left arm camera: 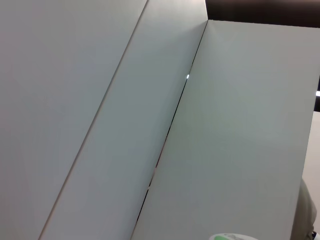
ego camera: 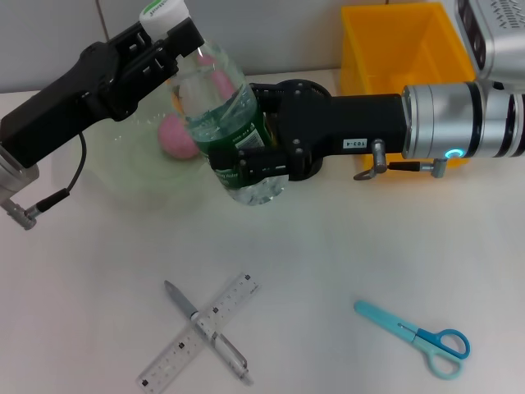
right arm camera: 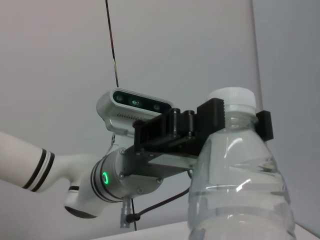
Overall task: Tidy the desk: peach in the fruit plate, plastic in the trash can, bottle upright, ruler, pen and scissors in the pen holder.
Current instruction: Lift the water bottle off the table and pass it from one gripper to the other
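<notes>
A clear water bottle (ego camera: 215,90) with a white cap (right arm camera: 231,96) stands nearly upright above the desk, held by both arms. My left gripper (ego camera: 176,45) is shut on its neck just under the cap, and its black fingers (right arm camera: 216,113) show in the right wrist view. My right gripper (ego camera: 246,160) is shut around the lower body. Behind the bottle, a pink peach (ego camera: 174,135) lies in the clear fruit plate (ego camera: 111,176). A clear ruler (ego camera: 234,295) and a silver pen (ego camera: 176,297) lie crossed at the front. Teal scissors (ego camera: 414,335) lie front right. Plastic is out of view, and the pen holder is partly hidden behind my right gripper.
An orange bin (ego camera: 394,49), the trash can, stands at the back right behind my right arm. The left wrist view shows mostly grey wall panels (left arm camera: 125,125). Bare white desk lies between the bottle and the ruler, pen and scissors.
</notes>
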Available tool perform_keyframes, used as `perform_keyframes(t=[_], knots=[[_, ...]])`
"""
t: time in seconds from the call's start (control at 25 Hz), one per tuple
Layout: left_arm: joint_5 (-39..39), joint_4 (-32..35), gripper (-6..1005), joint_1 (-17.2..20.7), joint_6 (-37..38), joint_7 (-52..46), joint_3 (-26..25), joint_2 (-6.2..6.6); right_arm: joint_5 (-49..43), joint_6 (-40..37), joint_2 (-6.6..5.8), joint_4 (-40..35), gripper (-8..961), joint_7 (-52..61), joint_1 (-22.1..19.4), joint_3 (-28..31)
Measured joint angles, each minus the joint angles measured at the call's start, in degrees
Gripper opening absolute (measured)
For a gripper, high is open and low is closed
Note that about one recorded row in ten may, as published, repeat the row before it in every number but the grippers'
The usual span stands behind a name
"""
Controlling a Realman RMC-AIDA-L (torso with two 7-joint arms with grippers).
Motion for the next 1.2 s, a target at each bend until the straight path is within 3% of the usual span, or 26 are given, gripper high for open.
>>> perform_keyframes(t=[1.2], knots=[[-0.4,0.0,446,-0.4,-0.1,-0.2,0.0,0.09,-0.1,5.5,-0.02,-2.4,786,1.1,-0.2,-6.8]])
